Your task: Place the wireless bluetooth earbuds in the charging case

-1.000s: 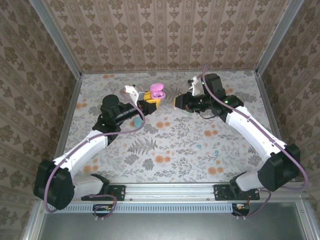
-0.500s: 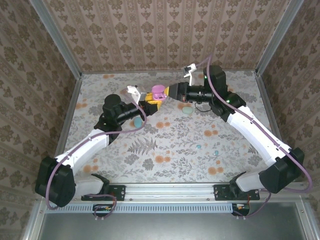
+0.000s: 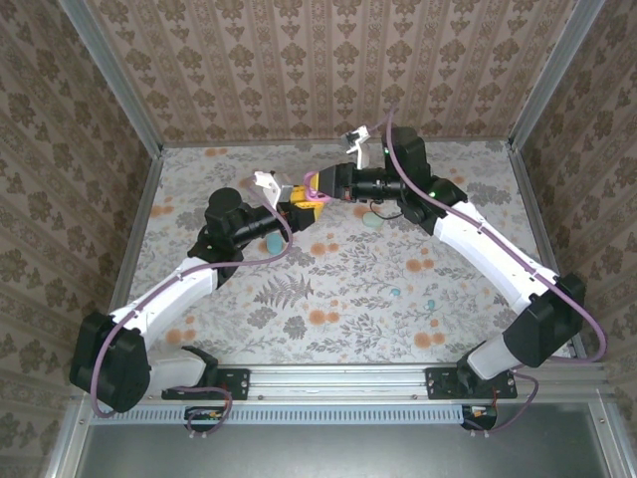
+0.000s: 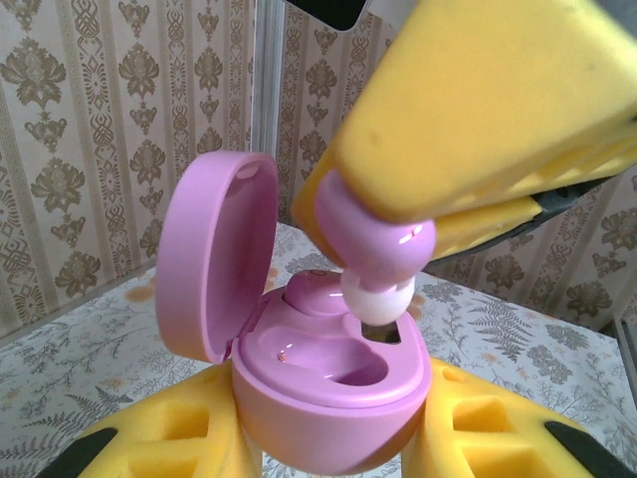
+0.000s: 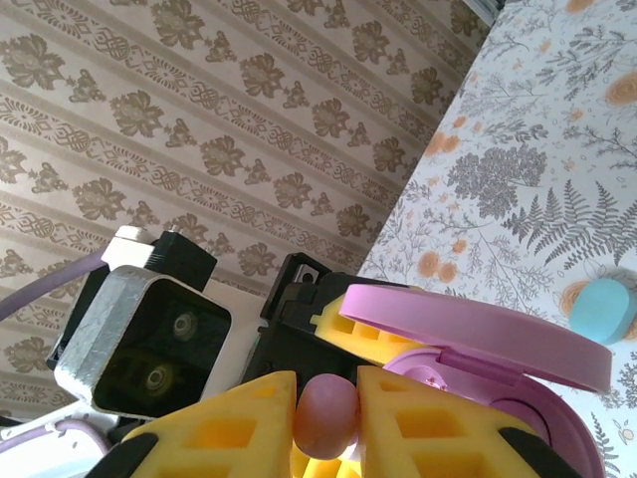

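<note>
My left gripper (image 4: 328, 438) is shut on an open pink charging case (image 4: 328, 378), lid (image 4: 214, 249) swung up to the left. One pink earbud (image 4: 318, 294) sits in the case's far socket; the near socket is bare. My right gripper (image 5: 326, 418) is shut on another pink earbud (image 5: 325, 416), which shows in the left wrist view as a pink bud (image 4: 373, 244) with a white tip hanging just above the case. From above, both grippers meet over the far middle of the table, right gripper (image 3: 320, 186) beside the case (image 3: 311, 194). A mint earbud (image 3: 395, 292) and another (image 3: 431, 305) lie on the table.
A light blue case (image 3: 272, 244) lies on the table beside the left arm, and a mint case (image 3: 372, 219) lies under the right arm. Patterned walls close the table on three sides. The near middle of the floral tabletop (image 3: 328, 329) is bare.
My right gripper has swung left with the pink earbud, from well apart to right over the open pink case. The left gripper and the case have stayed nearly still.
</note>
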`<state>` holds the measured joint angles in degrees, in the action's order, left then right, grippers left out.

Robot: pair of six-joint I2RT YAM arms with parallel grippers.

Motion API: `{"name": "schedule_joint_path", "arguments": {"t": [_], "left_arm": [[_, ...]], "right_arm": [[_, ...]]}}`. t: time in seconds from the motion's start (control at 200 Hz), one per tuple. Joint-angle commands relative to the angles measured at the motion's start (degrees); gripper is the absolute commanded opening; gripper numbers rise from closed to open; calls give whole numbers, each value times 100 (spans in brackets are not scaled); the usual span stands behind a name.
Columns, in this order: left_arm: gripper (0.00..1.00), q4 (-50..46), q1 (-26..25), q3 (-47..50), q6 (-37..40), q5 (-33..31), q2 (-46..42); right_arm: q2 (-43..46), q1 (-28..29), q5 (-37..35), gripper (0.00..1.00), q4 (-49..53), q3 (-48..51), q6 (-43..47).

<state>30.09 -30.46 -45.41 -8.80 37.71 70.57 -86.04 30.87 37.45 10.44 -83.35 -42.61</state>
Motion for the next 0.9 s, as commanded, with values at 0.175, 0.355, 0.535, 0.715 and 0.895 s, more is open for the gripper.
{"name": "schedule_joint_path", "arguments": {"t": [0.175, 0.355, 0.535, 0.715, 0.895], "left_arm": [[27, 243, -48, -140, 32, 65, -34], [27, 261, -48, -135, 17, 36, -43], [28, 273, -48, -142, 18, 12, -43], [28, 292, -48, -144, 10, -18, -30], [27, 291, -48, -160, 5, -25, -34]], "right_arm": [[-158, 76, -245, 23, 395, -285, 288], [-226, 103, -236, 23, 602, -352, 400], [-256, 112, -314, 23, 949, -482, 603], [-297, 156, -372, 24, 1122, -550, 722], [-392, 209, -469, 26, 1303, -690, 807]]}}
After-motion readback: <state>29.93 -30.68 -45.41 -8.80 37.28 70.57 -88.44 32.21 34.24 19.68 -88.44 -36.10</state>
